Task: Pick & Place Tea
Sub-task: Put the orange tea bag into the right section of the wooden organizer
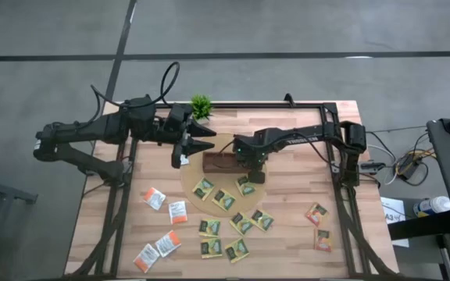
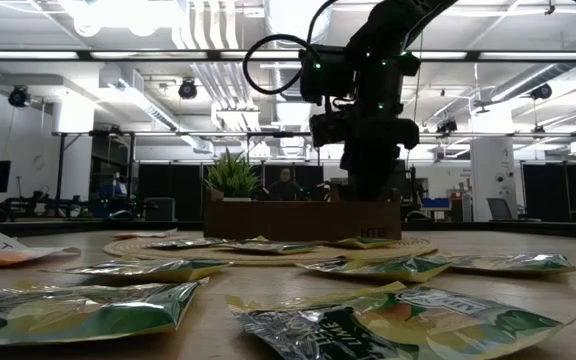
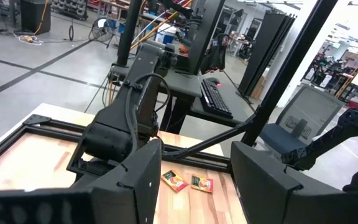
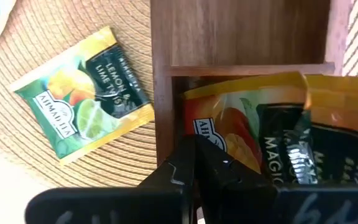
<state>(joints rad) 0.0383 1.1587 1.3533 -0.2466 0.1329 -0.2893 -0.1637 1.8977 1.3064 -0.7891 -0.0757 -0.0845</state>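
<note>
A brown compartment tray (image 1: 219, 162) stands on a round woven mat (image 1: 192, 176). My right gripper (image 1: 250, 168) points down over the tray's right end, shut. In its wrist view the gripper (image 4: 194, 146) is above a compartment with orange-and-black tea sachets (image 4: 272, 130) in it. A green-and-yellow sachet (image 4: 82, 93) lies flat on the mat beside the tray. More green sachets (image 1: 223, 199) lie nearer, white-and-orange ones (image 1: 153, 197) at the left, red-pink ones (image 1: 316, 213) at the right. My left gripper (image 1: 206, 139) hangs level and open, left of the tray, above the table. My right gripper comes from above, its shut fingertips (image 4: 213, 163) over the left part of an orange-and-black sachet (image 4: 219, 124) that stands in the tray's compartment. The fingers hide that spot, and I cannot tell whether they touch the sachet.
A small green potted plant (image 1: 201, 105) stands at the table's far edge behind the tray. A black frame (image 1: 342, 195) runs along the table's sides. Bare wood lies between the sachet groups and near the far right corner.
</note>
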